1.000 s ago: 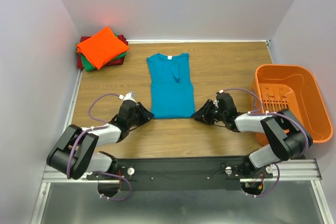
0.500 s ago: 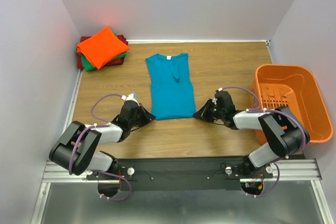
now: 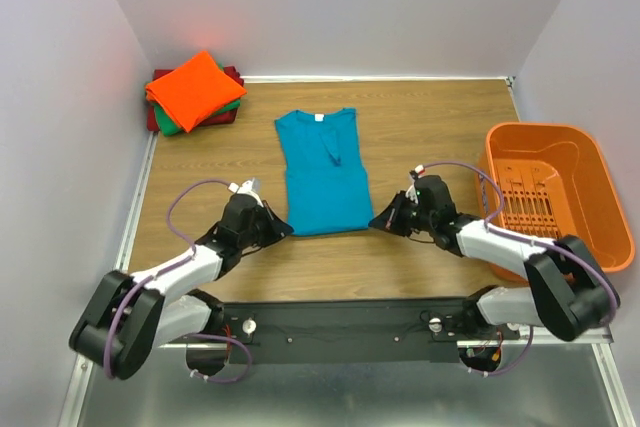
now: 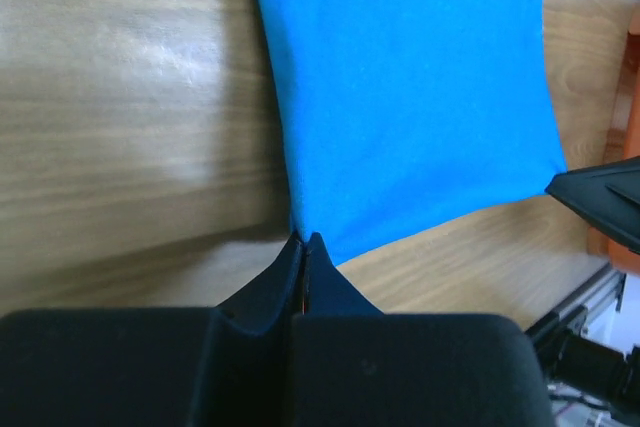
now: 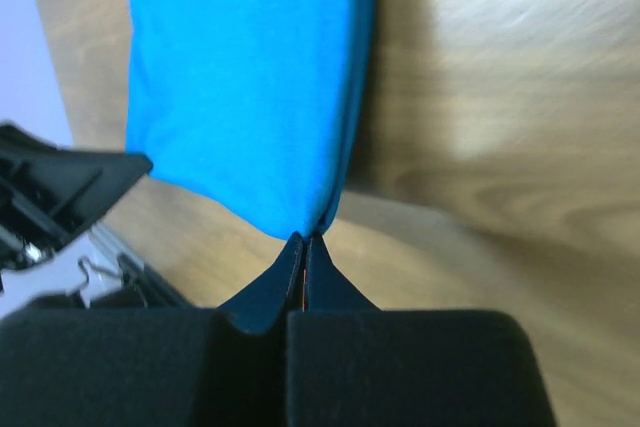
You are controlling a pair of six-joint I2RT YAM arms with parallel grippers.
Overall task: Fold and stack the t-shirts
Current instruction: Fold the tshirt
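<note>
Both my arms lie low and stretched forward over the table (image 3: 200, 172), elbows out, wrists angled inward so the two tips point toward each other across the near hem of the teal t-shirt (image 3: 322, 172). My left pincer (image 3: 286, 229) is pressed fully closed on the hem's near left corner, and my right pincer (image 3: 375, 222) is closed just as tight on the near right corner; in each wrist view the blue cloth runs right into the meeting fingertips. That shirt is at mid-table, its near hem lifted off the table, collar at the far end. I count four shirts: this one, plus a stack of three folded squares in the far left corner, the orange t-shirt (image 3: 195, 87) on top, the green t-shirt (image 3: 176, 128) and the dark red t-shirt (image 3: 153, 117) beneath. One orange basket (image 3: 600, 252) sits at the right edge.
</note>
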